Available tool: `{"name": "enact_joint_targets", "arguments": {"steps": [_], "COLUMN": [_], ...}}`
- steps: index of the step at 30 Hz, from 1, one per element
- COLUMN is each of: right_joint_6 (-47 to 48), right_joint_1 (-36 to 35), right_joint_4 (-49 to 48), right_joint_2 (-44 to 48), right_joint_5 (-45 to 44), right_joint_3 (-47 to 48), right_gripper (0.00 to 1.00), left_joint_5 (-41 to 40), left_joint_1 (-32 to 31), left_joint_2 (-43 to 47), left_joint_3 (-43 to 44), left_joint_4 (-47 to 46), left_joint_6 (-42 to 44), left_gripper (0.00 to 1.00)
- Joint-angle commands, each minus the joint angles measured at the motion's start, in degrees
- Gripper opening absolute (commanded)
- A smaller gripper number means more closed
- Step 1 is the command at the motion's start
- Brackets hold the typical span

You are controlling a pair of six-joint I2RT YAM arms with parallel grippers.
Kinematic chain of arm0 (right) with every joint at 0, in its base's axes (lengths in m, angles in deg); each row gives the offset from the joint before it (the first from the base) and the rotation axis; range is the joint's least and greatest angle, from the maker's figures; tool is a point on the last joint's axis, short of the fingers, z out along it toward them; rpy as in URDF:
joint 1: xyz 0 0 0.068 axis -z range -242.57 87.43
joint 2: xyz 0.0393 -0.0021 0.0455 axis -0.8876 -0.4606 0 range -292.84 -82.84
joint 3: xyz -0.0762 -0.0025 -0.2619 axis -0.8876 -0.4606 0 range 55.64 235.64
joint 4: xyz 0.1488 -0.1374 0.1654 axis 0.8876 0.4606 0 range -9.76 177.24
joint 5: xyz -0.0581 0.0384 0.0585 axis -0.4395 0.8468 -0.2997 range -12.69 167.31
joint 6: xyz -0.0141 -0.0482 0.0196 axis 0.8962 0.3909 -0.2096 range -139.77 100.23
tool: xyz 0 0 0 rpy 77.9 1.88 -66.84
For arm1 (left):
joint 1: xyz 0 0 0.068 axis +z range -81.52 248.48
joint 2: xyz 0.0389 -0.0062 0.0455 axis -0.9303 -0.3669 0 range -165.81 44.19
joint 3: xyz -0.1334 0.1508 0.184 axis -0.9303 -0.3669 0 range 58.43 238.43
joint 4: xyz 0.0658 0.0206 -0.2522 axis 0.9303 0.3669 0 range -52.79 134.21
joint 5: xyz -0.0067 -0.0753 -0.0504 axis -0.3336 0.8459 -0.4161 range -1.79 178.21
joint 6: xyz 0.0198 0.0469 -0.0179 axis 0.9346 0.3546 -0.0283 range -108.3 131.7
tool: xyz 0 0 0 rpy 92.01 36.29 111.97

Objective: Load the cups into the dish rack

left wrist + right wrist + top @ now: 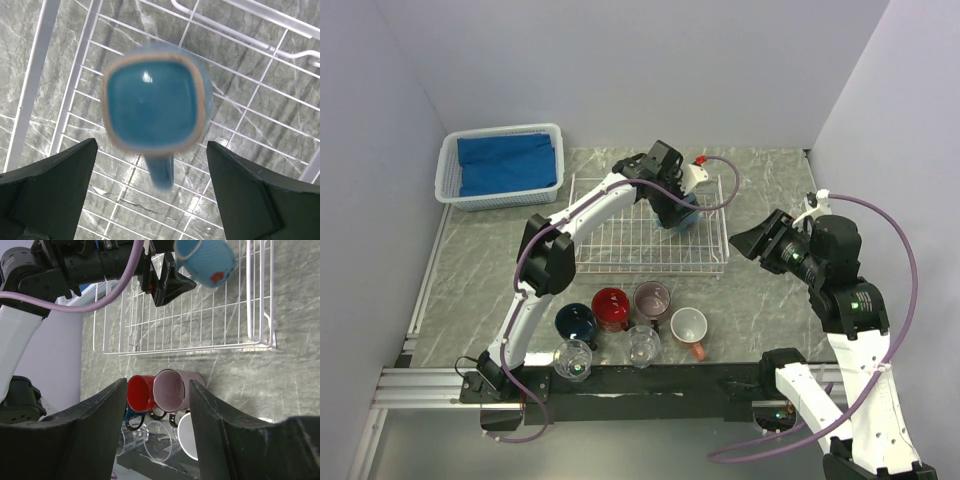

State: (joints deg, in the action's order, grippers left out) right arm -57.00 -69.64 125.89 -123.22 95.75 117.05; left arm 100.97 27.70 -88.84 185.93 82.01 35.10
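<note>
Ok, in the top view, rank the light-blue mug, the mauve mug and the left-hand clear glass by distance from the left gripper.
From the left gripper:
1. light-blue mug, between its open fingers, over the dish rack.
2. mauve mug, just in front of the rack.
3. clear glass, leftmost at the near edge.

Light-blue mug [155, 107] directly under the spread left gripper [151, 150], bare dish rack [257, 90] grid free either side of it, raised rack rim ahead.
</note>
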Motion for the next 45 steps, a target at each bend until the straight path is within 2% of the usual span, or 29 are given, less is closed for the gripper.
{"name": "enact_joint_targets", "arguments": {"steps": [1, 6, 8, 19, 26, 30, 34, 37, 41, 44, 45], "right_joint_6": [-0.6, 0.0, 0.2, 0.6, 0.0, 1.0, 2.7, 5.8, 8.8, 8.7, 8.3], "right_joint_1": [0.5, 0.5, 0.4, 0.4, 0.4, 0.4, 0.4, 0.4, -0.6, -6.3, -11.7], "right_joint_4": [-1.4, -1.1, -1.1, 0.3, 0.5, 1.3, 1.7, 5.7, 14.7, 16.8, 17.8], "right_joint_2": [1.2, 0.9, 0.8, 1.2, 2.1, 1.2, -0.2, -3.6, -9.6, -10.7, -12.2], "right_joint_5": [-0.6, -0.9, -0.9, -1.9, -2.1, -2.4, -1.7, -2.4, -2.2, -1.6, -1.9], "right_joint_3": [-1.1, -1.1, -1.0, -0.5, -2.3, -1.3, -0.2, 2.0, 2.9, 1.6, 1.3], "right_gripper": [0.6, 0.6, 0.6, 0.6, 0.6, 0.6, 0.6, 0.6, 0.59, 0.59, 0.59], "left_joint_5": [0.4, -0.1, 0.4, 5.4, 12.9, 16.3, 15.7, 15.6, 17.1, 17.0, 17.3], "left_joint_1": [0.3, 1.5, 2.7, 2.1, 1.8, 1.8, 3.0, 6.6, 14.0, 19.3, 22.1], "left_joint_2": [2.6, 3.4, 3.7, 2.3, 1.9, 2.3, 3.7, 6.4, 18.6, 26.6, 28.7], "left_joint_3": [1.2, 4.9, 6.1, 4.9, 5.7, 6.2, 8.1, 10.3, 2.8, -2.8, -4.6], "left_joint_4": [-1.7, -2.9, -4.8, -8.3, -11.5, -11.8, -9.2, -5.1, -5.2, -1.1, 0.8], "left_joint_6": [-1.8, -4.8, -8.4, -12.4, -19.0, -23.0, -22.4, -22.2, -23.0, -21.0, -19.6], "left_gripper": [0.96, 0.96, 0.96, 0.97, 0.96, 0.96, 0.96, 0.96, 0.96, 0.96, 0.96]}}
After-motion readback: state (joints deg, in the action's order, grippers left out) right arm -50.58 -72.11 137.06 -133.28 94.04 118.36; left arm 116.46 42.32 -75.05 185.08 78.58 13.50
